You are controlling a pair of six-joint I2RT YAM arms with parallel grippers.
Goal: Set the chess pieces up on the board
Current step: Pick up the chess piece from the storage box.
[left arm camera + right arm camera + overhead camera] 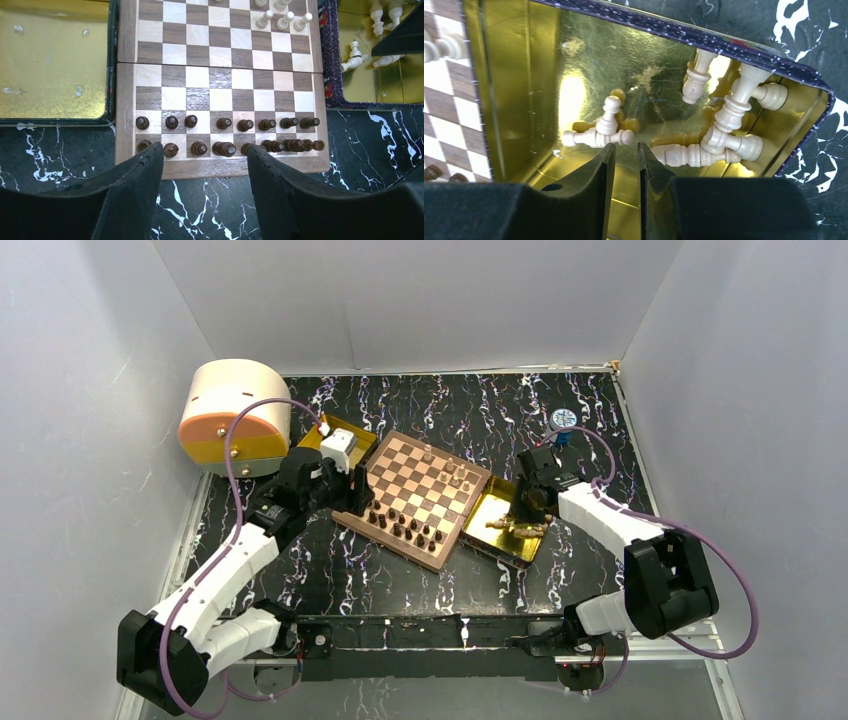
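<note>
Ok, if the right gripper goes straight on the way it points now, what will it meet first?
Most likely the two light pieces lying crossed in the gold tray, just ahead of the right gripper. Depth is unclear, so it might reach the bare tray floor beside them first.

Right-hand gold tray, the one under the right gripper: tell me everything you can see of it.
The gold tray is a shallow square tin, mirror-shiny gold inside, with a dark speckled rim. It lies flat on the black marbled table, close beside the board at its right edge. Light chess pieces lie tumbled in it, mostly on their sides. The right gripper hovers over it, jaws narrowly apart, holding nothing.
</note>
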